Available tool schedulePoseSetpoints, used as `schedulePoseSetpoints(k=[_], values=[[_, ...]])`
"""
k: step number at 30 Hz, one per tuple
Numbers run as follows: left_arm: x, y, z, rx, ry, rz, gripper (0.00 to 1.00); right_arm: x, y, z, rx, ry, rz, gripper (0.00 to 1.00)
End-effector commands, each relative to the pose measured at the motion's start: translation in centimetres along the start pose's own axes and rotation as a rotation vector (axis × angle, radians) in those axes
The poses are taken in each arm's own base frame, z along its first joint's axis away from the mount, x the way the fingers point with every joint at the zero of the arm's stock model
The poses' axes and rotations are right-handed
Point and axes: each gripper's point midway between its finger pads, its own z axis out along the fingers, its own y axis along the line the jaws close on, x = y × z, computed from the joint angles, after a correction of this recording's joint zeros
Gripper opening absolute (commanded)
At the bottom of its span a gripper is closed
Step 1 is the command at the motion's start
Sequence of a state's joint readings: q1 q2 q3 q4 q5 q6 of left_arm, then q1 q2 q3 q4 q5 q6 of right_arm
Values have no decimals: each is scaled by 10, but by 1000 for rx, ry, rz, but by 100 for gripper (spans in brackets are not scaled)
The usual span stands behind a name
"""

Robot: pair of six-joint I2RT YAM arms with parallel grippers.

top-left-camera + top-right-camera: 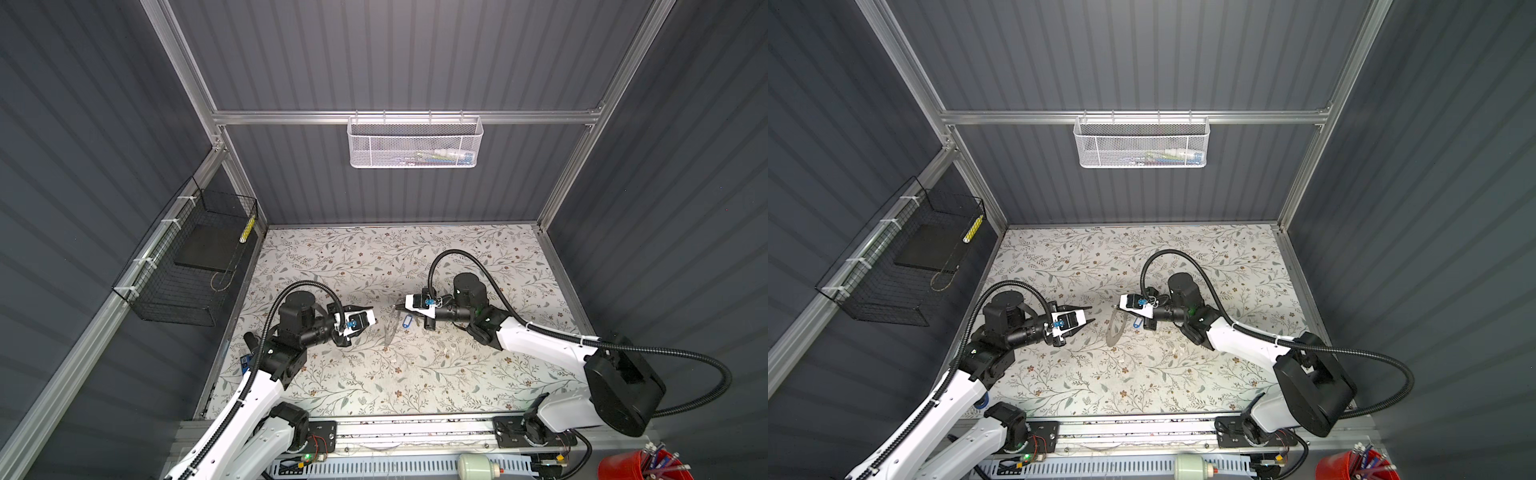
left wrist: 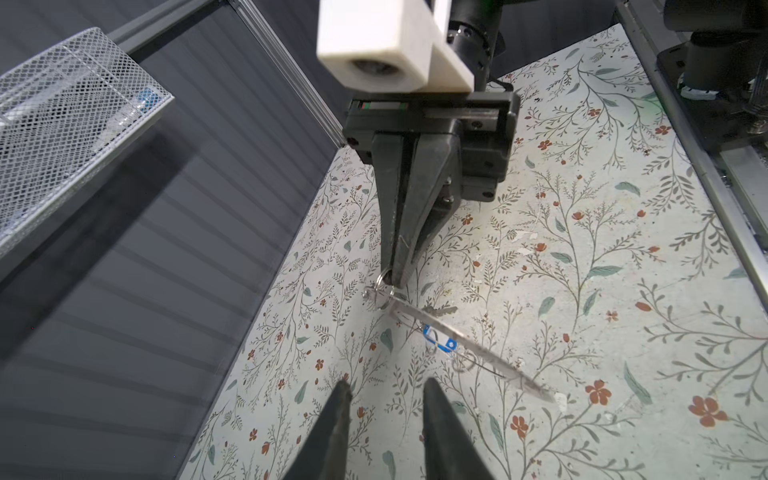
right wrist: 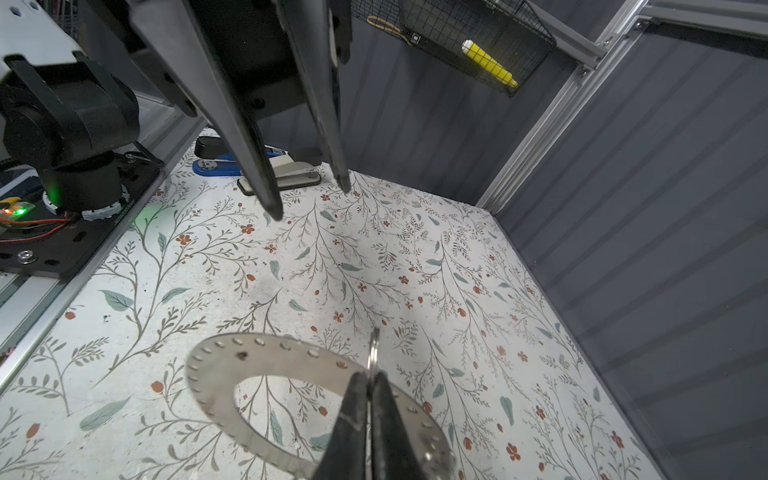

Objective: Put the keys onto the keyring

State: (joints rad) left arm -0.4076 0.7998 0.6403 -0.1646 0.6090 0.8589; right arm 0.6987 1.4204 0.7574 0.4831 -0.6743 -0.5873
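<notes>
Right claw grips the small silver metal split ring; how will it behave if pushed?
Likely stiff: the small silver metal split ring looks undistorted in the shut right claw. Pinched at one edge only, it may pivot. Shiny metal, so possibly slippery.

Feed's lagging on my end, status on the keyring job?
Right gripper shut on keyring. Left gripper open, empty. One key loose by blue tag. Grey loop hanging from the ring.
</notes>
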Motion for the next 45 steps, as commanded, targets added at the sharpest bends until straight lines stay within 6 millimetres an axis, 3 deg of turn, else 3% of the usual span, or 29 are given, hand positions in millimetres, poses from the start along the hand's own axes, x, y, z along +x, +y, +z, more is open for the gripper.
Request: schedulePoseSetpoints(k=[1,8,14,25,45], values=[[-3,-2,2,20,-9,-6,33,-15,2,-3,-9,-47,-45,5],[-4,4,9,-18,-62,-122,35,-18,8,-4,-41,-66,-28,1],[-3,-2,14,24,-81,-190,34,-22,12,-1,-71,-81,1,0],[0,-11,29,69,-71,-201,31,-26,15,4,-96,-85,7,0],[-5,-19,35,115,-88,-200,17,-27,21,9,-131,-90,10,0]])
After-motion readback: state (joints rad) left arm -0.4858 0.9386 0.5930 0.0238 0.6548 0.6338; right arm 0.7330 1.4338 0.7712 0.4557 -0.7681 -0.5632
